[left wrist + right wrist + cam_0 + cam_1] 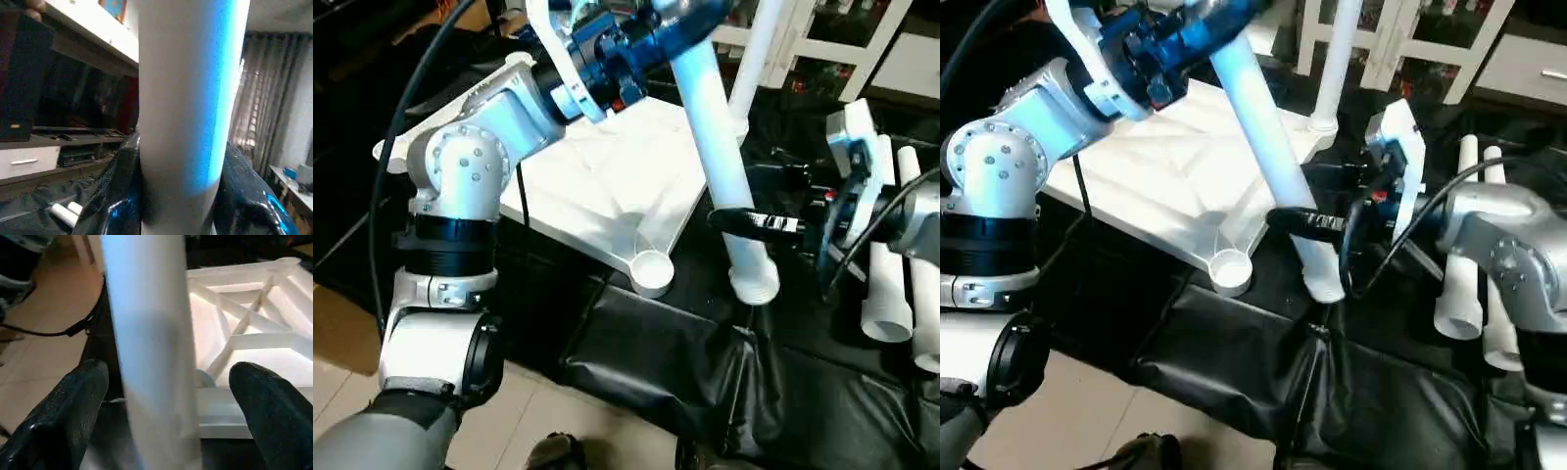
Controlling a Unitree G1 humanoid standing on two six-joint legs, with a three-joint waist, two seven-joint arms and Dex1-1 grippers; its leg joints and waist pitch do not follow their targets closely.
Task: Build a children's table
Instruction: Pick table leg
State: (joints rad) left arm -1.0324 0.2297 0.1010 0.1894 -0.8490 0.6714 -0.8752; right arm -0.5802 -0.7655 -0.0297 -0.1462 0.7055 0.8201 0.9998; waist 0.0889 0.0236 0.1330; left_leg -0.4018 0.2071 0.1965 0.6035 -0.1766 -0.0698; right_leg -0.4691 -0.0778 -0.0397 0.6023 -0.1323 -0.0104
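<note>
The children's table's white tabletop [597, 176] lies underside up on the black-draped work table, its X ribs showing and an empty round corner socket [651, 266] nearest me. One white tube leg [756, 49] stands upright in a far corner. My left gripper [671, 24] is shut on the upper part of another leg [720, 157], which slants down to the cloth beside the near socket. My right gripper [739, 221] is open and straddles this leg's lower part, one finger [63, 411] on each side with gaps.
Two spare white legs [884, 284] lie at the right beside my right forearm. Black cloth [656, 362] hangs over the work table's near edge, with tiled floor [342, 343] below left. White shelving [842, 39] stands behind.
</note>
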